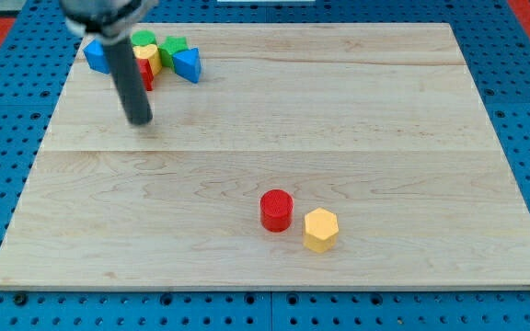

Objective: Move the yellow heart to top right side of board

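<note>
The yellow heart (pixel 152 57) sits in a tight cluster at the view's top left of the wooden board (pixel 274 156), partly hidden behind the rod. My tip (pixel 140 120) rests on the board just below that cluster, a short way below the yellow heart and apart from it. Around the heart are a blue block (pixel 97 56) on its left, a red block (pixel 145 74) below it, a green round block (pixel 144 39) above it, a green block (pixel 173 49) and a blue triangle (pixel 188 64) on its right.
A red cylinder (pixel 276 210) and a yellow hexagon (pixel 320 229) stand side by side, touching or nearly so, in the lower middle of the board. A blue perforated surface (pixel 523 55) surrounds the board.
</note>
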Tool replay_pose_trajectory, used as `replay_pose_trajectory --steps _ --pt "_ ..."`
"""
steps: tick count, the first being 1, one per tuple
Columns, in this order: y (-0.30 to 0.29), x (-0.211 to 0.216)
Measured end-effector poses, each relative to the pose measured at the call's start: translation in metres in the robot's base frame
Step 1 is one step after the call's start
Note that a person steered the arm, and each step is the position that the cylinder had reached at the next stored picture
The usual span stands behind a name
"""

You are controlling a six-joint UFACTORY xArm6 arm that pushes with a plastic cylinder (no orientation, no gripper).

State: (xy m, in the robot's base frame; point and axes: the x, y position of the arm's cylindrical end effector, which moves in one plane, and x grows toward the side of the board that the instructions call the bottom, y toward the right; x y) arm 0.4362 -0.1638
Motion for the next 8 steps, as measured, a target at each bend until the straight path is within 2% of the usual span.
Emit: replay_pose_trajectory --steps 1,2,3,4,5,6,8 --pt "0.021 0.11" --pt "0.108 0.179" --pt "0.184 0.173" --pt "0.224 0.133" --pt "0.233 0.079" --pt "0.259 0.05" --pt "0.296 -0.062"
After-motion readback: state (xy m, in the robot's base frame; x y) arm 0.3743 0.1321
